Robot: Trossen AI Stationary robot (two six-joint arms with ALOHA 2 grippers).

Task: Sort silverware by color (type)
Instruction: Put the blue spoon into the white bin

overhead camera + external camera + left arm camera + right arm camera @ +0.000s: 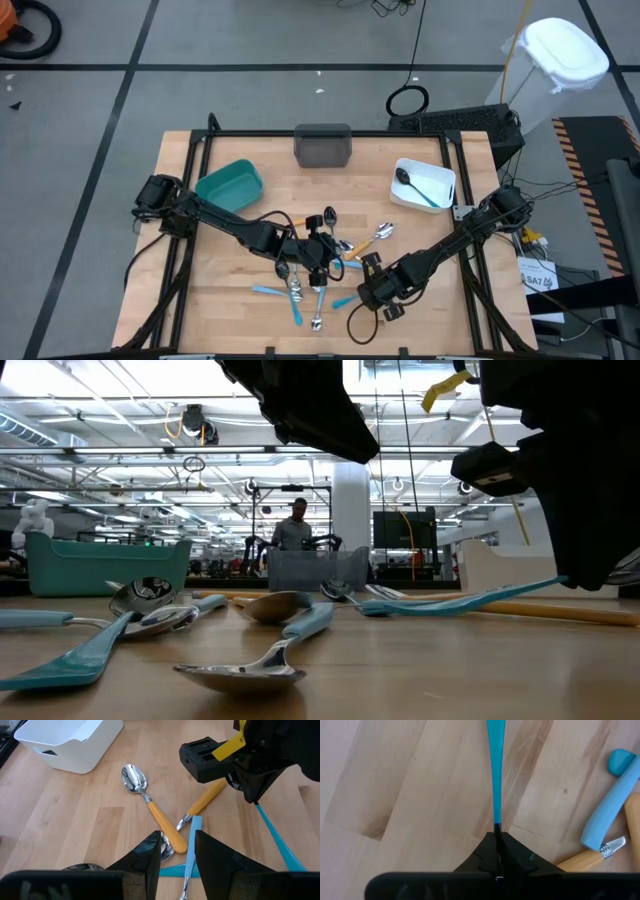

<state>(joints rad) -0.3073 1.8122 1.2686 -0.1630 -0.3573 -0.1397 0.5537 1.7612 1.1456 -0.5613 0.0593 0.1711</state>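
Observation:
The silverware (318,295) lies in a loose pile at the table's middle: silver spoons with orange handles (150,807) and blue-handled pieces (192,840). My left gripper (177,857) hovers open over the pile (319,268), with the orange spoon's handle end and a blue handle showing in the gap below it. My right gripper (366,292) stands just right of the pile. It is shut on a utensil with a thin teal handle (495,775). That utensil's head is partly in sight at the gripper. My right gripper pinches the end of the thin teal handle (495,817) between its two fingertips. It comes steeply from above, and the handle runs straight out ahead of the fingers. The utensil slants down from the held end (555,584), and its low end (378,609) is at the tabletop.
A teal bin (230,183) stands at the back left and a grey bin (323,147) at the back middle. A white bin (440,172) at the back right holds a black spoon with a blue handle (415,187). Bare wood lies along the near edge. A person stands far behind the table.

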